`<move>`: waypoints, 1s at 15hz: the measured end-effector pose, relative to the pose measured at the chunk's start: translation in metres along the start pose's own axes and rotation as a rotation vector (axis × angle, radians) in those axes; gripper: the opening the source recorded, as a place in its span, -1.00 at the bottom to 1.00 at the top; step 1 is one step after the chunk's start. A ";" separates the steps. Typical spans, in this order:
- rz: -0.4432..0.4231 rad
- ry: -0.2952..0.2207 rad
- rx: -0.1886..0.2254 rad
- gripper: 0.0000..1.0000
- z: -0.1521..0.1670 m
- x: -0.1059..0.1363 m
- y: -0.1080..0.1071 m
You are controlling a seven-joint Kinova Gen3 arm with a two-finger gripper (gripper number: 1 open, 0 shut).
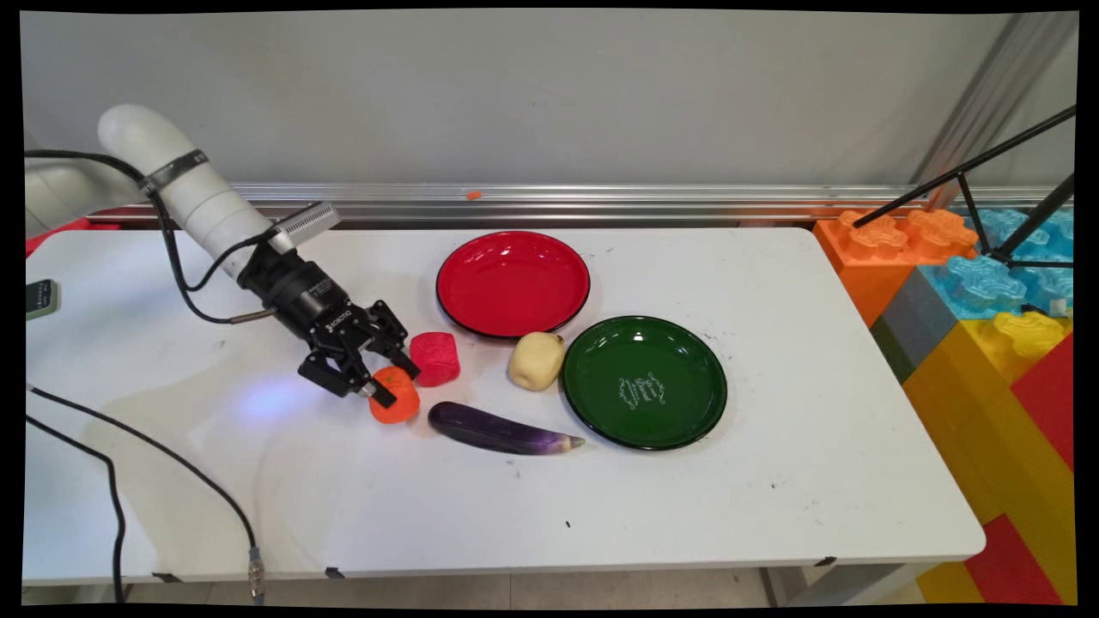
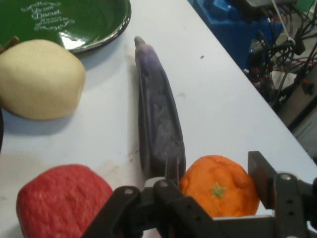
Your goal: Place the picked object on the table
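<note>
Down low over the left half of the white tabletop point(image 1: 773, 481), the black pincer point(image 1: 388, 378) reaches in at a slant from the upper left, its fingers spread on either side of an orange point(image 1: 397, 398) that sits on the surface. In the hand view one finger point(image 2: 261, 176) stands just beside the fruit's right flank and the other is at its left, next to the end of a purple eggplant point(image 1: 502, 431); whether the pads press the orange cannot be told. A red fruit point(image 1: 435, 358) lies just beyond the orange, close to it. Farther right rests a pale yellow apple point(image 1: 536, 360), between a red plate point(image 1: 513, 282) and a green plate point(image 1: 645, 381). The eggplant lies lengthwise in front of them, its tip pointing toward the green plate.
</note>
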 end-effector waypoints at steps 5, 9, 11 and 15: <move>0.003 -0.010 0.007 -1.00 0.004 -0.010 -0.006; 0.011 -0.017 0.018 -1.00 0.006 -0.016 -0.013; 0.015 -0.018 0.021 -1.00 0.006 -0.020 -0.015; 0.019 -0.022 0.024 1.00 0.006 -0.026 -0.016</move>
